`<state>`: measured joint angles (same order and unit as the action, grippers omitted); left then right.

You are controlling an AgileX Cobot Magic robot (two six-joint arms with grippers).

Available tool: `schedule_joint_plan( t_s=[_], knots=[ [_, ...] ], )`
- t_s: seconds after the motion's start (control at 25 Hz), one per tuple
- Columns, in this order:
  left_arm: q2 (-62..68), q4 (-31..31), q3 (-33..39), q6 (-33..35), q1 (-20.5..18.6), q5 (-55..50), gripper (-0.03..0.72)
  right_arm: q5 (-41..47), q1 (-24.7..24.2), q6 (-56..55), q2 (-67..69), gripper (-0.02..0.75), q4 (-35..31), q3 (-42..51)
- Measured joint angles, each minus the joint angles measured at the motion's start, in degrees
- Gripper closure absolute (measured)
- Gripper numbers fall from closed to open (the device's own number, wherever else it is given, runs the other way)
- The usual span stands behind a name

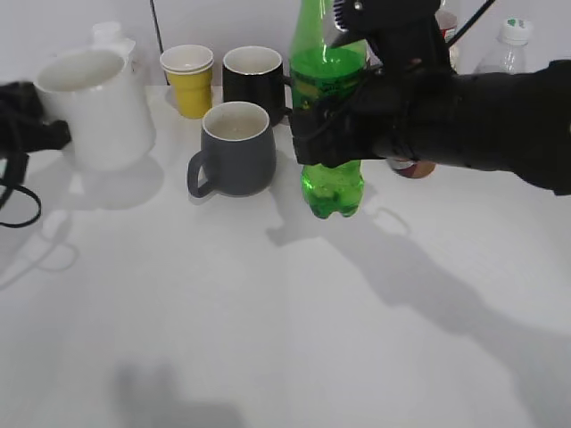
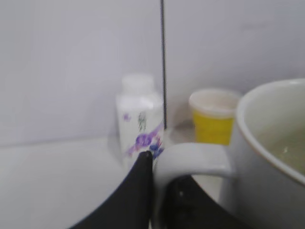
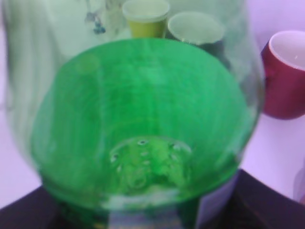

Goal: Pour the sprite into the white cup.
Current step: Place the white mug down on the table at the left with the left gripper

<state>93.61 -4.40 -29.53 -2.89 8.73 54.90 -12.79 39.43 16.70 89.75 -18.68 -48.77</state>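
A: Where is the sprite (image 1: 327, 134) relative to the fingers?

B: Centre-top of the exterior view, upright. The right gripper (image 1: 332, 134) comes in from the right edge and is closed around the bottle's labelled middle, so its green base hangs clear of the table (image 1: 294, 312) and its neck runs off the top edge. In the right wrist view the bottle fills nearly the whole picture, seen through its green wall.

A: And the white cup (image 1: 94, 107)?

B: Upper left of the exterior view, held up off the table, well apart from the bottle. In the left wrist view a dark finger (image 2: 136, 191) of the left gripper (image 2: 157, 200) sits just left of the cup's handle (image 2: 195, 160), with dark gripper parts under it; the cup is clamped by its handle.

A: The surface and room?

B: A white tabletop against a pale wall. A grey mug (image 1: 236, 147) stands left of the bottle, a yellow cup (image 1: 189, 80) and a black mug (image 1: 254, 80) behind it, a dark red mug (image 3: 286, 74) at the right wrist view's right edge.
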Motion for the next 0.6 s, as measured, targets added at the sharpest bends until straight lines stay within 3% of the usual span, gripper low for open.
schedule_joint_plan(
  t_s=[0.32,0.6],
  knots=[
    [15.3,-0.3,-8.7,0.1,-0.8,3.4,0.645,-2.3,0.0,-0.5,-0.4,0.328,0.0,0.1],
    [19.6,-0.7,-9.7,0.0,-0.9,4.0,0.645,-2.3,0.0,-0.8,-0.4,0.328,0.0,0.1]
  ],
)
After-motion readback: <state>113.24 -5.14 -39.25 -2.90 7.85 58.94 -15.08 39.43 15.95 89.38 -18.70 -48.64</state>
